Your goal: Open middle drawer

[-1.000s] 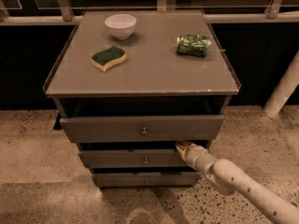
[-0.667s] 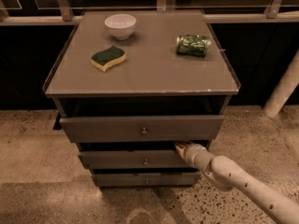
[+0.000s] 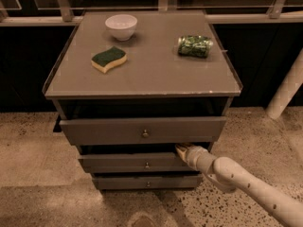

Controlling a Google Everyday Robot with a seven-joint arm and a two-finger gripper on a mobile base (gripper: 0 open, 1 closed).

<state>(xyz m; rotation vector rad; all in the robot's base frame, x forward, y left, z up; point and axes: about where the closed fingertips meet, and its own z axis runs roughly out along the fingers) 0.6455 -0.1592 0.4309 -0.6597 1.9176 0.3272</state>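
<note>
The middle drawer [image 3: 137, 163] is the medium grey front with a small brass knob [image 3: 147, 165], between a larger front above and a slimmer one below. It stands slightly out from the cabinet. My gripper [image 3: 182, 149] is at the right part of the middle drawer's top edge, in the dark gap under the top drawer. My cream arm [image 3: 246, 183] reaches in from the lower right.
The top drawer [image 3: 142, 129] is pulled out and overhangs the middle one. The bottom drawer [image 3: 147, 182] sits below. On the cabinet top [image 3: 156, 70] are a white bowl [image 3: 121, 26], a green-and-yellow sponge [image 3: 109, 59] and a green can [image 3: 195, 46]. A white post [image 3: 286, 91] stands at the right.
</note>
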